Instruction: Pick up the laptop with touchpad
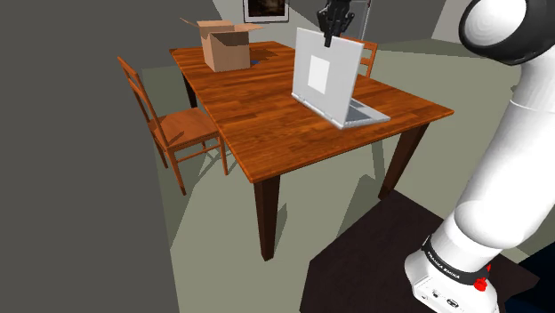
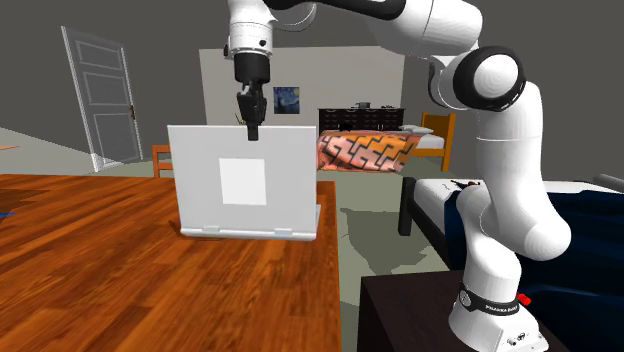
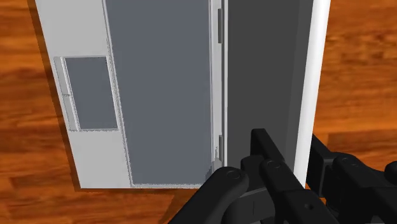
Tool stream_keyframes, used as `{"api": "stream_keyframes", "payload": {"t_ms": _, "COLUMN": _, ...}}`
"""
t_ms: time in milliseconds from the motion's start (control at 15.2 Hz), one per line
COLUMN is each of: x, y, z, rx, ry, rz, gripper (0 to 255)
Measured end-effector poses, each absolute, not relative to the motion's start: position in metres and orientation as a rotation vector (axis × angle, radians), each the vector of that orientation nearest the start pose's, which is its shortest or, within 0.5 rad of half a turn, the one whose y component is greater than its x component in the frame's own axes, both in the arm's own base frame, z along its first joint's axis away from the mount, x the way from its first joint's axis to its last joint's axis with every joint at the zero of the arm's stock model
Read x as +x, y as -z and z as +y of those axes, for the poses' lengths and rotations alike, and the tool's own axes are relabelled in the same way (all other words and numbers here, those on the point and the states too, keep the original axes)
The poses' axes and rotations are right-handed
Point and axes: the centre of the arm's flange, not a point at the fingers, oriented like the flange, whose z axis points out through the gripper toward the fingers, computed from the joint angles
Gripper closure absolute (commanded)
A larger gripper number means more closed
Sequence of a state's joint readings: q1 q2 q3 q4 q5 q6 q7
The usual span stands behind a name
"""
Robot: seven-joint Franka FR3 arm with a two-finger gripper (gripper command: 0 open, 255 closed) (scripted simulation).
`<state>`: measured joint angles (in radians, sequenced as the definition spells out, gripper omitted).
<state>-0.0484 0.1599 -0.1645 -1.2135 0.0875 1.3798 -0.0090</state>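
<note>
Pincer [image 1: 329, 39] on laptop [image 1: 322, 76] lid — open box [image 1: 227, 52]

The laptop [image 1: 326, 76] is pale grey outside, with a lighter white square centred on its lid. Inside, the keyboard panel and touchpad [image 3: 92, 92] are mid grey and the screen [image 3: 261, 70] is charcoal. The table [image 1: 267, 116] is reddish-brown with streaked wood grain — the chair [image 1: 173, 124] a lighter orange-brown. The cardboard box [image 1: 227, 49] is tan. The gripper [image 2: 253, 128] is all black, the arm [image 2: 510, 200] white with dark joints. A bedspread [image 2: 360, 152] carries a zigzag pattern — orange, white and black.
</note>
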Motion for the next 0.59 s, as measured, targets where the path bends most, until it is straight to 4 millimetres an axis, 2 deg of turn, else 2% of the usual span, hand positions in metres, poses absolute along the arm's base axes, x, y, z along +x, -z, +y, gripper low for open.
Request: {"api": "stream_keyframes", "payload": {"t_ms": 594, "x": 0.574, "y": -0.727, "z": -0.102, "rx": -3.069, "ry": 0.021, "rz": 0.284, "gripper": 255}}
